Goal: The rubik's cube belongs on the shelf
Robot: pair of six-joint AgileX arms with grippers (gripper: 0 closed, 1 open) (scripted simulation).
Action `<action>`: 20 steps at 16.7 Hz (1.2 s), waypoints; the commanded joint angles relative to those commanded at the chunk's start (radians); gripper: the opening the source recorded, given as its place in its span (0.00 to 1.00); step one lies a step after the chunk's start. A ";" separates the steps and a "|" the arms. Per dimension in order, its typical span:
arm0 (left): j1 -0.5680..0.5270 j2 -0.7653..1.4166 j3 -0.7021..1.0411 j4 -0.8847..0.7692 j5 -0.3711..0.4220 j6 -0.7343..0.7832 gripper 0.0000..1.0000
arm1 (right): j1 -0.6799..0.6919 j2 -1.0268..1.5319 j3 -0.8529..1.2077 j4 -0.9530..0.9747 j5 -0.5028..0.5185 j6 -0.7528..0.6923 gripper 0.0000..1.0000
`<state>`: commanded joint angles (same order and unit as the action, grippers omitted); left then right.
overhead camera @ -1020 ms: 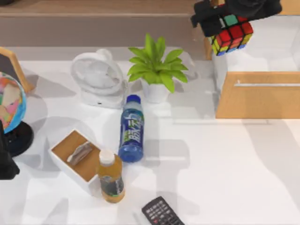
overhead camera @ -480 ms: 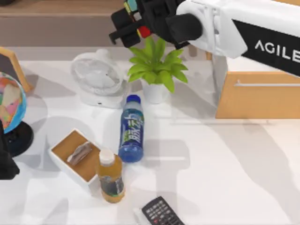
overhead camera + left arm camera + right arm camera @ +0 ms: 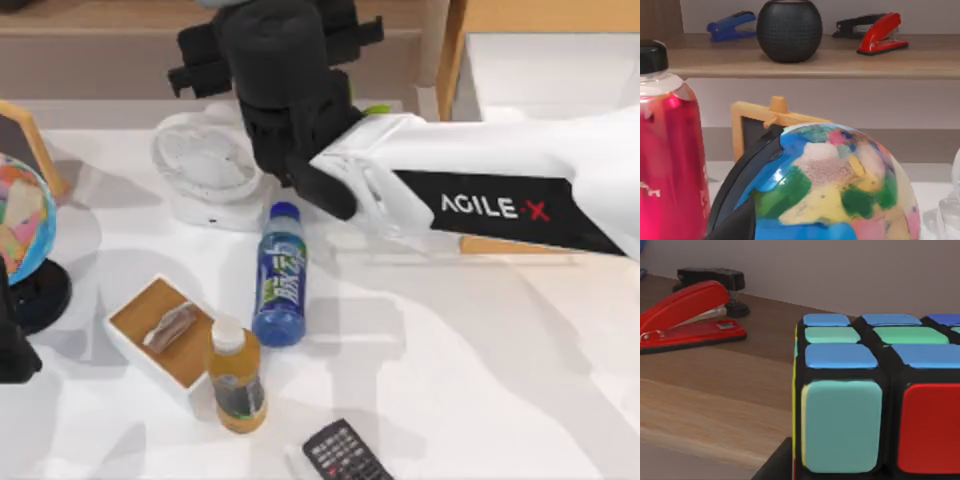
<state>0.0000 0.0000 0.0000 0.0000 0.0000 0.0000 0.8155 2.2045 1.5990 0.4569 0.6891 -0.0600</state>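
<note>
— Since a second ago the right arm (image 3: 480, 195) has swung from over the drawer at the bench's right to the shelf (image 3: 110, 18) at the back, carrying the rubik's cube (image 3: 875, 405).

— How does the cube look?

— Black grid, blue and green stickers on top, teal and red facing the wrist camera, a yellow edge. It sits over the shelf's brown wood, near a red stapler (image 3: 687, 315). The right claw's fingers are closed on the cube.

— The surroundings?

— White bench (image 3: 480, 380) with a fan (image 3: 205, 165), blue bottle (image 3: 280, 280), orange bottle (image 3: 235, 380), remote (image 3: 345, 455), globe (image 3: 20, 215); grey wall behind. The left arm is parked at the left edge.
</note>
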 joint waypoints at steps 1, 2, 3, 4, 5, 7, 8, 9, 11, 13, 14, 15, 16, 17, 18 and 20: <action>0.000 0.000 0.000 0.000 0.000 0.000 1.00 | 0.005 0.020 -0.015 0.085 0.029 -0.006 0.00; 0.000 0.000 0.000 0.000 0.000 0.000 1.00 | 0.009 0.040 -0.028 0.163 0.056 -0.012 0.00; 0.000 0.000 0.000 0.000 0.000 0.000 1.00 | 0.012 0.059 -0.040 0.236 0.081 -0.017 0.00; 0.000 0.000 0.000 0.000 0.000 0.000 1.00 | 0.015 0.077 -0.051 0.303 0.104 -0.022 0.00; 0.000 0.000 0.000 0.000 0.000 0.000 1.00 | 0.016 0.093 -0.061 0.359 0.124 -0.027 0.00; 0.000 0.000 0.000 0.000 0.000 0.000 1.00 | 0.018 0.118 -0.076 0.451 0.157 -0.034 0.00; 0.000 0.000 0.000 0.000 0.000 0.000 1.00 | 0.019 0.127 -0.080 0.480 0.168 -0.036 0.00; 0.000 0.000 0.000 0.000 0.000 0.000 1.00 | 0.019 0.133 -0.084 0.500 0.175 -0.038 0.00; 0.000 0.000 0.000 0.000 0.000 0.000 1.00 | 0.019 0.136 -0.086 0.511 0.179 -0.039 0.00; 0.000 0.000 0.000 0.000 0.000 0.000 1.00 | 0.019 0.136 -0.086 0.511 0.179 -0.039 0.00; 0.000 0.000 0.000 0.000 0.000 0.000 1.00 | 0.019 0.136 -0.086 0.511 0.179 -0.039 0.00; 0.000 0.000 0.000 0.000 0.000 0.000 1.00 | 0.013 0.133 -0.083 0.509 0.177 -0.037 0.00; 0.000 0.000 0.000 0.000 0.000 0.000 1.00 | 0.013 0.134 -0.080 0.508 0.176 -0.037 0.00; 0.000 0.000 0.000 0.000 0.000 0.000 1.00 | 0.010 0.140 -0.068 0.503 0.174 -0.036 0.00; 0.000 0.000 0.000 0.000 0.000 0.000 1.00 | 0.005 0.149 -0.047 0.494 0.170 -0.035 0.00; 0.000 0.000 0.000 0.000 0.000 0.000 1.00 | -0.009 0.177 0.019 0.465 0.156 -0.031 0.00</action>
<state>0.0000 0.0000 0.0000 0.0000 0.0000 0.0000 0.8060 2.3816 1.6180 0.9214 0.8454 -0.0914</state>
